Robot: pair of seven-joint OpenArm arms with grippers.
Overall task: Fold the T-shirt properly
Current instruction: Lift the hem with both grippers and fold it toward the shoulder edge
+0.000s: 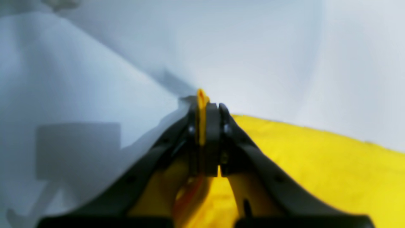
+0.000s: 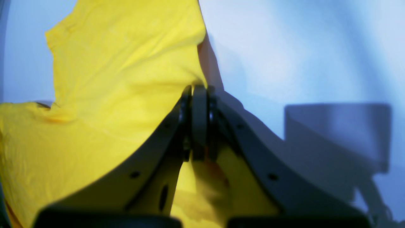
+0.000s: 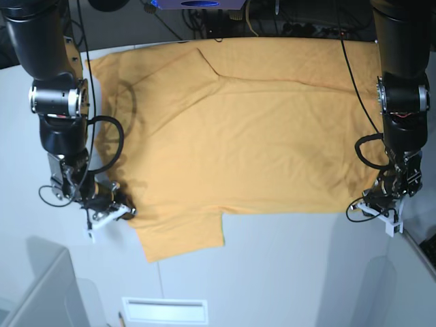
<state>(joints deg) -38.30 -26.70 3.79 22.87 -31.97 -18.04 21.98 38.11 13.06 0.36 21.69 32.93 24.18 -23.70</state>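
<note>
The light-orange T-shirt (image 3: 238,136) lies spread flat across the white table (image 3: 286,272), with one sleeve (image 3: 180,235) sticking out toward the front. My left gripper (image 3: 360,206) is at the shirt's front right corner. In the left wrist view it (image 1: 202,104) is shut on a thin fold of the shirt's edge (image 1: 316,164). My right gripper (image 3: 128,210) is at the front left edge, beside the sleeve. In the right wrist view it (image 2: 199,91) is shut on the shirt (image 2: 120,63), which looks yellow there.
Cables and equipment (image 3: 204,10) run along the table's back edge, just behind the shirt. A white slotted plate (image 3: 163,310) sits near the front edge. Table panel seams (image 3: 41,272) show at the front left.
</note>
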